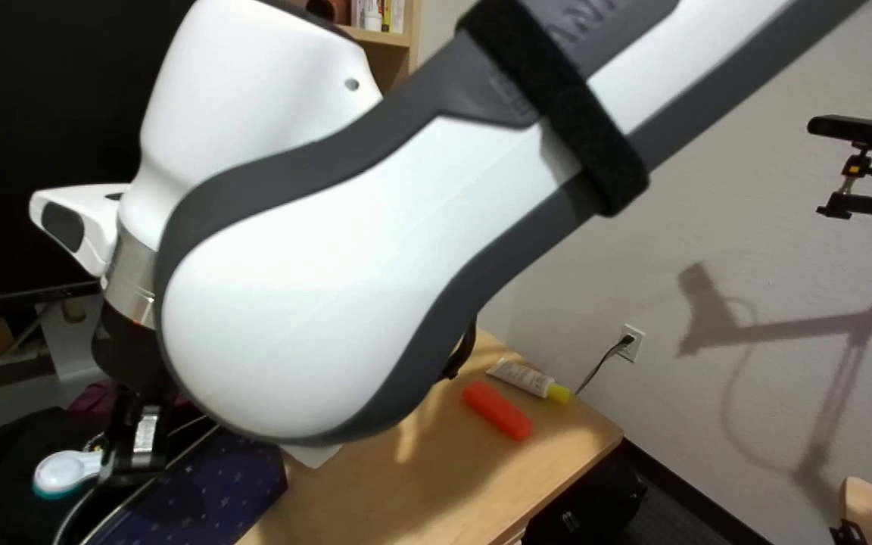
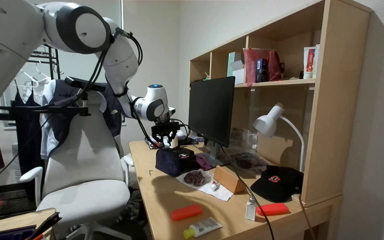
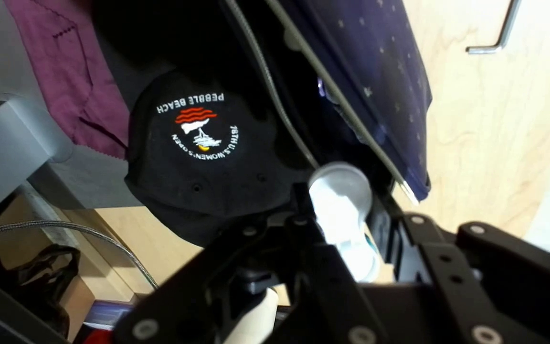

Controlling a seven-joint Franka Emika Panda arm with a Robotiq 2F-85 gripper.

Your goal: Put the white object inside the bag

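Wrist view: white object (image 3: 336,208) is pinched by the gripper (image 3: 343,206);
bag (image 3: 375,71): could be missed if released off-centre (cap (image 3: 217,184) right beside it, ugh)

PEBBLE BEACH and 78TH U.S. WOMEN'S OPEN ring the emblem (image 3: 198,131) on the black cap (image 3: 237,184), the letters AN (image 1: 578,23) stand on the robot arm (image 1: 406,227), and the white package (image 2: 309,62) on the shelf (image 2: 277,83) seems to say Cortizone.
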